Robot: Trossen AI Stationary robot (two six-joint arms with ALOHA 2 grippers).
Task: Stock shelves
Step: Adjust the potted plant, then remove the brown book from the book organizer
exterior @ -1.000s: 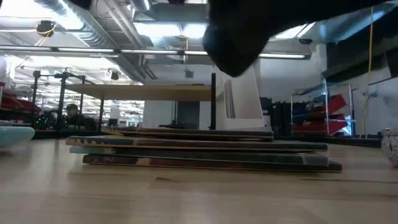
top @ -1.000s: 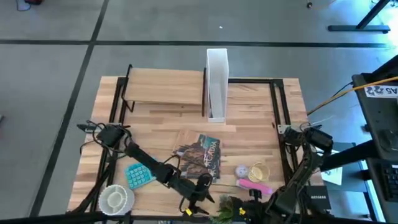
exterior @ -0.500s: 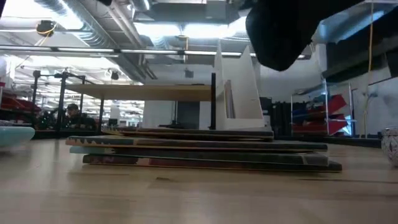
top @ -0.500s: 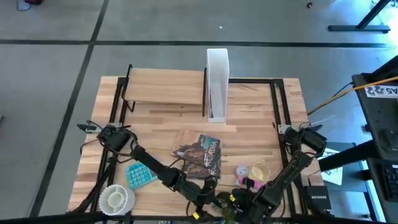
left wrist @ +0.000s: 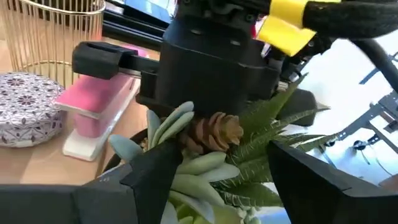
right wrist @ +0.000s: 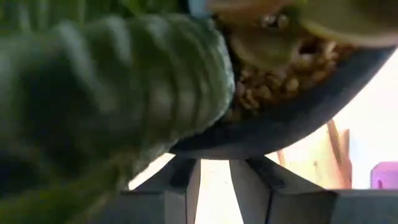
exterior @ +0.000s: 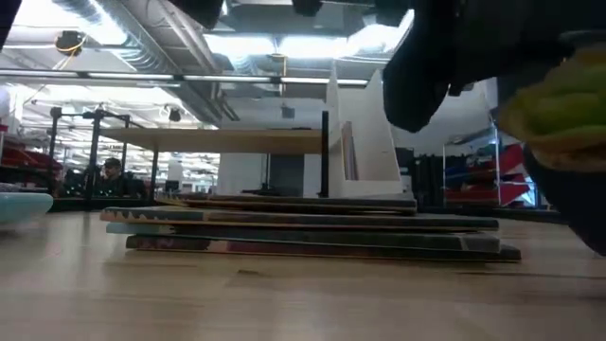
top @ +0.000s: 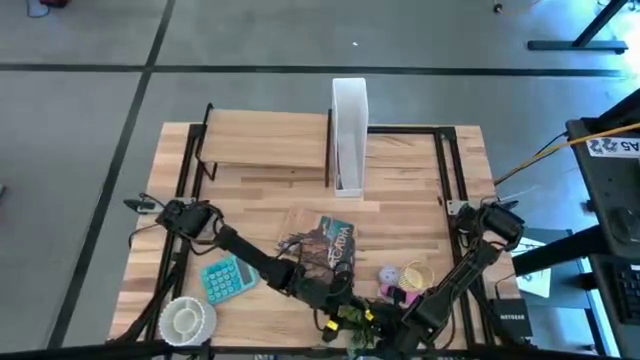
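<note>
- High view: shelves (top: 265, 138) stand at the desk's far left corner.
- Left gripper (top: 345, 312), near edge, jaws wide around a plant (left wrist: 205, 155).
- Right gripper (top: 385, 318) beside it; jaws cannot be told.

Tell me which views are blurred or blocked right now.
Right wrist view: green succulent plant in a dark pot fills the frame, badly out of focus. Low view: dark arm and blurred plant block the upper right. High view: clear.
</note>
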